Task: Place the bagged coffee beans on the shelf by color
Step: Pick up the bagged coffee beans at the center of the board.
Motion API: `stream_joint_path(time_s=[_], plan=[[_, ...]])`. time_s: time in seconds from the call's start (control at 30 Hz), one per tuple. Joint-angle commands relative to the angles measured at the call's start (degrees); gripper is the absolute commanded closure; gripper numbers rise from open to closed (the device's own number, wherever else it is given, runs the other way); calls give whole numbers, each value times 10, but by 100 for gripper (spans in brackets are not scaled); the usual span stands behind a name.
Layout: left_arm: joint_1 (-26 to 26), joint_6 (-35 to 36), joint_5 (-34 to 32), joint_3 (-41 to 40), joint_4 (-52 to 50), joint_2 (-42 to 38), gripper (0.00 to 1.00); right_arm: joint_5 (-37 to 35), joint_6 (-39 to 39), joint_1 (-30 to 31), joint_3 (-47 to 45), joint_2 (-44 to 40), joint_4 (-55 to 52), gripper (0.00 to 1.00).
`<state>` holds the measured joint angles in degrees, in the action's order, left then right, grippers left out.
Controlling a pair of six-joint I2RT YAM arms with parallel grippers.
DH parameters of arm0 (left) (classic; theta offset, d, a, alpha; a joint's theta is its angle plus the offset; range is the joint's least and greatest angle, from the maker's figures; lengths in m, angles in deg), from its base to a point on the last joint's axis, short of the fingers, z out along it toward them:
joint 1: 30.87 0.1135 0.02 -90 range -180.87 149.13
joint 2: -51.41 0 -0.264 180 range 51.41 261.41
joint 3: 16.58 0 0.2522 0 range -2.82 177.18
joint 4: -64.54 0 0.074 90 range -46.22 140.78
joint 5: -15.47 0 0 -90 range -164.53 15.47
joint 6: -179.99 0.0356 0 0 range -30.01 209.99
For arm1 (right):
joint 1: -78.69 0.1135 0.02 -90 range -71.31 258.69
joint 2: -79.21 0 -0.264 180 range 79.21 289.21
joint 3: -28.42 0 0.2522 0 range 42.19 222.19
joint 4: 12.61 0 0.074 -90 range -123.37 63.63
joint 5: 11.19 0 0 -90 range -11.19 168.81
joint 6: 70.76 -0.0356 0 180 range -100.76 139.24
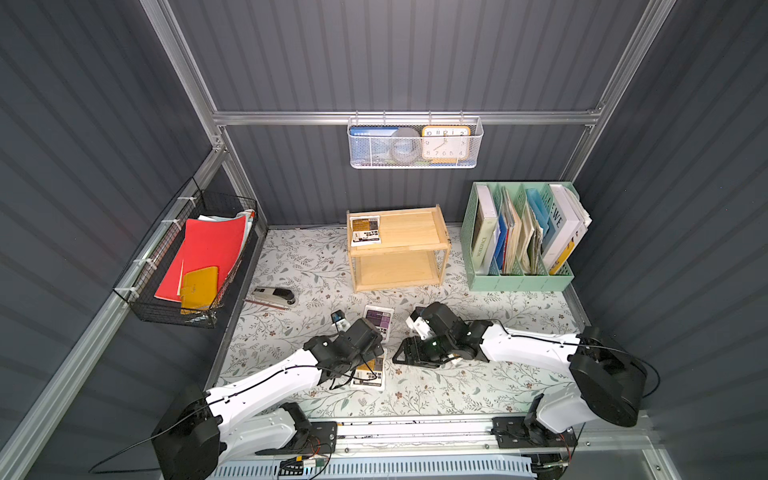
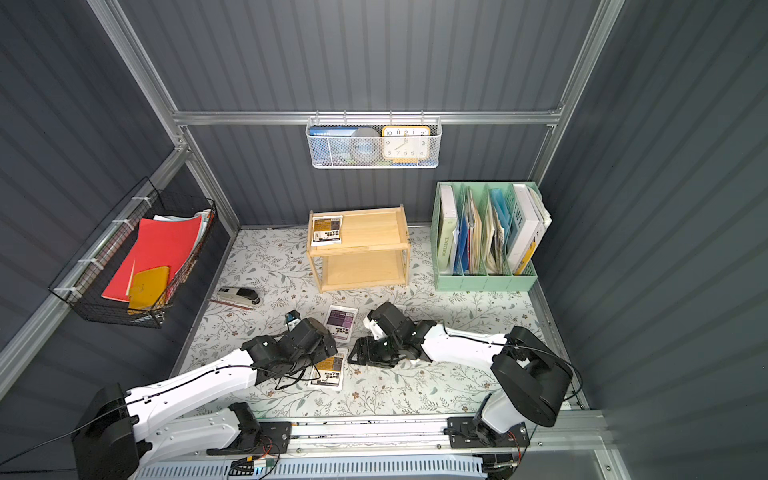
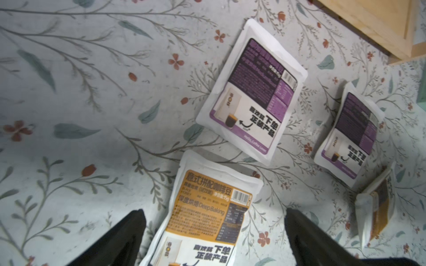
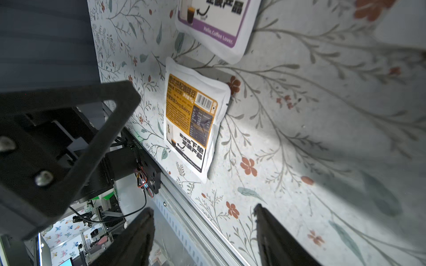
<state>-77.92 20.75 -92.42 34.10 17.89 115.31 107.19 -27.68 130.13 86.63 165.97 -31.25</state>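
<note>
One yellow pouch (image 1: 365,230) lies on the shelf (image 1: 415,232) top, far left. Both grippers, left (image 3: 214,232) and right (image 4: 204,232), hang open and empty over the table (image 1: 457,390).

The small pale two-tier shelf (image 1: 415,232) is smooth, unpainted wood. The flat white yellow-labelled pouch (image 3: 207,214) looks like slightly glossy, crinkled plastic film. The floral table cover (image 1: 291,266) looks matt.

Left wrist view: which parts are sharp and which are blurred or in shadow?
In the left wrist view the yellow pouch and the nearer purple pouch read sharply; the gripper fingers are dark and soft-edged; the wooden shelf corner is blurred, and shadow lies beside the yellow pouch.
</note>
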Motion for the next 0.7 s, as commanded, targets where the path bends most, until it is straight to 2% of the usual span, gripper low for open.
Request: stream_joint_path(time_s=[0.0, 0.43, 0.67], plan=[[-7, -55, -56, -10, -74, -6, 0, -8, 1, 18, 5, 18, 4, 28], [-10, -64, -24, -62, -60, -13, 0, 21, -4, 34, 35, 95, 29, 30], [-12, -42, -17, -51, -59, 20, 0, 45, -12, 34, 60, 133, 37, 31]])
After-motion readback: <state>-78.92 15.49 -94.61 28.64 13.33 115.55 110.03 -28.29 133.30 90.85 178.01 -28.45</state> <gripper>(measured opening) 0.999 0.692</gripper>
